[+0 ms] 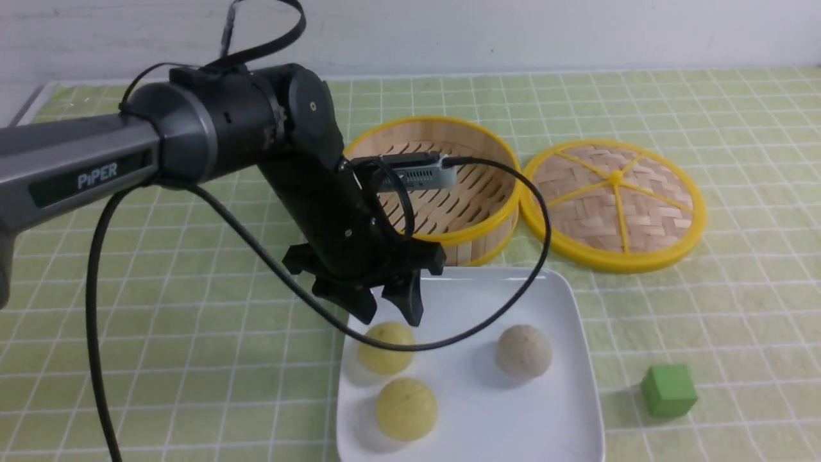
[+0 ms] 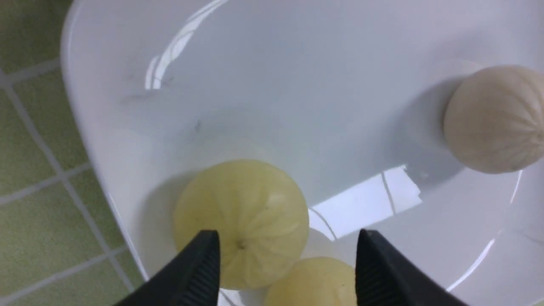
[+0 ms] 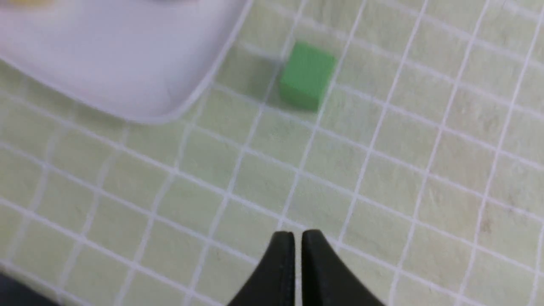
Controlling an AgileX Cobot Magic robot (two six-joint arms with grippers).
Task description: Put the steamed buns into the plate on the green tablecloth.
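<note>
Left gripper: the gripper (image 1: 390, 316) hangs over the far left part of the plate, its fingers spread with nothing between them.
Right gripper: the gripper (image 3: 298, 234) has its fingers almost together, a slim gap between the tips and nothing held; only the right wrist view shows it.
Yellow buns: two, both in the plate toward its left side; the far bun (image 1: 387, 359) is near the left gripper's tips, and the near bun (image 1: 406, 409) is just beside it. Whether they touch is hard to tell.
Grey-beige bun: the bun (image 1: 524, 351) sits in the plate's right half, apart from the yellow pair.
Plate: the white plate (image 1: 500, 417) lies on the green tablecloth (image 1: 757, 308).
Steamer: the bamboo steamer (image 1: 478, 240) is behind the plate, partly hidden by the left arm.
Lid: the woven lid (image 1: 584, 221) lies right beside the steamer.
Green cube: the cube (image 1: 669, 390) is on the cloth, right of the plate.
Cable: a black cable (image 1: 410, 347) loops from the left arm across the view of the plate.
</note>
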